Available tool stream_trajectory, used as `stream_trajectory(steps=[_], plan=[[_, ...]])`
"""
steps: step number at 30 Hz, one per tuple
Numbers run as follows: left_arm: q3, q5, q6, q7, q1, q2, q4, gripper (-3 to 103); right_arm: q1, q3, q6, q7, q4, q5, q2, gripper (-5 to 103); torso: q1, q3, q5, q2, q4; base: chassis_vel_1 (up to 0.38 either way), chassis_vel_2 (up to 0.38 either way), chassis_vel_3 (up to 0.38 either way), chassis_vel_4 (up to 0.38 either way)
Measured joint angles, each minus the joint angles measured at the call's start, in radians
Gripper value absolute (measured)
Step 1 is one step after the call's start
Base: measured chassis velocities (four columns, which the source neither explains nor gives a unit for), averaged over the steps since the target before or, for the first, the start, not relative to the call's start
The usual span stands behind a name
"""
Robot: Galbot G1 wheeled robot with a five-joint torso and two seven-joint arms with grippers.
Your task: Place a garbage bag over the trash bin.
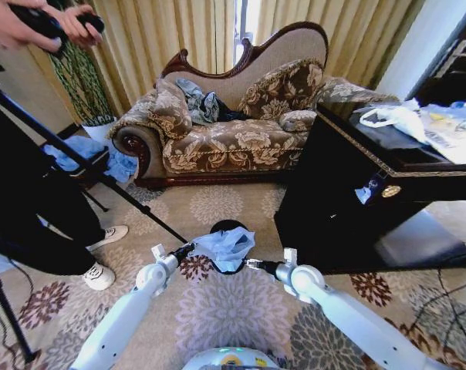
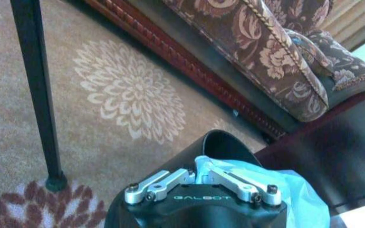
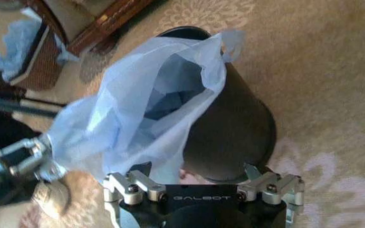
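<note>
on the patterned carpet (image 1: 241, 308), just in front of the robot, stands the trash bin (image 3: 233, 137) — small, round, black, upright. draped across its mouth, the garbage bag (image 3: 138, 109), pale blue and crinkled, partly open with one edge lying loosely over the near side and the rest bunched toward the robot's left.

left gripper (image 2: 198, 178) at the bin's left side, fingers pinched together on a fold of the garbage bag, stretching it outward; seen from the right wrist view as a metal clamp at the bag's corner. right gripper (image 3: 198, 173) at the bin's right side, low against the wall, fingers spread wide apart with the bag's near edge and the bin between them — not clenched on anything.

beyond the bin, a floral sofa (image 1: 225, 131) with clothes heaped on the seat. to the right, a dark cabinet (image 1: 356, 193) with a white plastic bag (image 1: 395, 119) on top. to the left, a tripod leg (image 1: 102, 181) slanting down toward the bin.
</note>
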Motion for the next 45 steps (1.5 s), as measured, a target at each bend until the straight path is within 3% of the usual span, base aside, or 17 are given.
stream_trajectory(steps=[1,2,3,5,7,9,10,13,18,22,24,26,38,45], plan=[[0.000,0.000,0.000,0.000,0.001,0.001,0.000,0,0.003,0.008,-0.001,0.010,-0.008,0.023,0.013,93,0.000,0.000,0.0000,0.000,0.0000,0.000,0.000,0.000,0.000],[0.000,0.000,0.000,0.001,0.002,0.002,0.000,0,0.006,0.015,-0.004,0.020,-0.016,0.039,0.027,83,0.000,0.000,-0.0002,0.000,-0.0001,0.000,0.000,0.000,0.000],[0.000,0.000,0.000,0.001,0.002,0.002,0.000,0,0.006,0.015,-0.004,0.020,-0.016,0.039,0.027,83,0.000,0.000,-0.0002,0.000,-0.0001,0.000,0.000,0.000,0.000],[0.001,0.000,-0.001,0.002,0.004,0.004,0.001,0,0.012,0.019,-0.009,0.028,-0.044,0.036,0.054,72,0.000,0.000,0.0001,0.000,0.0001,0.000,0.000,0.000,0.000],[0.001,0.000,-0.001,0.002,0.004,0.004,0.001,0,0.013,0.016,-0.009,0.027,-0.055,0.027,0.060,72,0.000,0.000,-0.0001,0.000,0.0002,0.000,0.000,0.000,0.000],[0.001,0.000,-0.001,0.002,0.004,0.005,0.001,0,0.013,0.014,-0.012,0.025,-0.065,0.022,0.070,61,0.000,0.000,0.0000,0.000,-0.0001,0.000,0.000,0.000,0.000],[0.001,0.000,-0.001,0.002,0.004,0.005,0.001,0,0.013,0.014,-0.012,0.025,-0.065,0.022,0.070,61,0.000,0.000,0.0000,0.000,-0.0001,0.000,0.000,0.000,0.000],[0.002,0.000,-0.002,0.002,0.003,0.008,0.001,0,0.008,0.010,-0.025,0.023,-0.065,0.009,0.072,44,0.000,0.000,0.0000,0.000,0.0000,0.000,0.000,0.000,0.000],[0.001,0.000,-0.002,0.002,0.005,0.008,-0.001,0,-0.001,0.008,-0.032,0.028,-0.051,0.008,0.060,34,0.000,0.000,-0.0001,0.000,-0.0001,0.000,0.000,0.000,0.000],[0.001,0.000,-0.004,0.002,0.009,0.008,-0.002,0,-0.012,0.006,-0.033,0.032,-0.046,0.004,0.067,13,0.000,0.000,-0.0002,0.000,-0.0001,0.000,0.000,0.000,0.000],[0.001,0.000,-0.005,0.002,0.009,0.008,-0.002,0,-0.013,0.004,-0.033,0.032,-0.050,0.000,0.071,13,0.000,0.000,0.0000,0.000,-0.0001,0.000,0.000,0.000,0.000],[0.001,0.001,-0.006,0.002,0.010,0.005,-0.001,0,-0.014,-0.002,-0.032,0.030,-0.065,-0.022,0.085,3,0.000,0.000,0.0000,0.000,-0.0001,0.000,0.000,0.000,0.000],[0.010,0.008,-0.014,0.006,0.014,0.002,0.017,0,-0.001,-0.028,-0.028,0.021,-0.134,-0.107,0.124,0,0.000,0.000,0.0000,0.000,-0.0001,0.000,0.000,0.000,0.000],[0.016,0.024,-0.019,0.017,0.026,0.010,0.036,0,-0.003,-0.066,-0.030,0.002,-0.190,-0.212,0.160,0,0.000,0.000,0.0001,0.000,0.0000,0.000,0.000,0.000,0.000]])
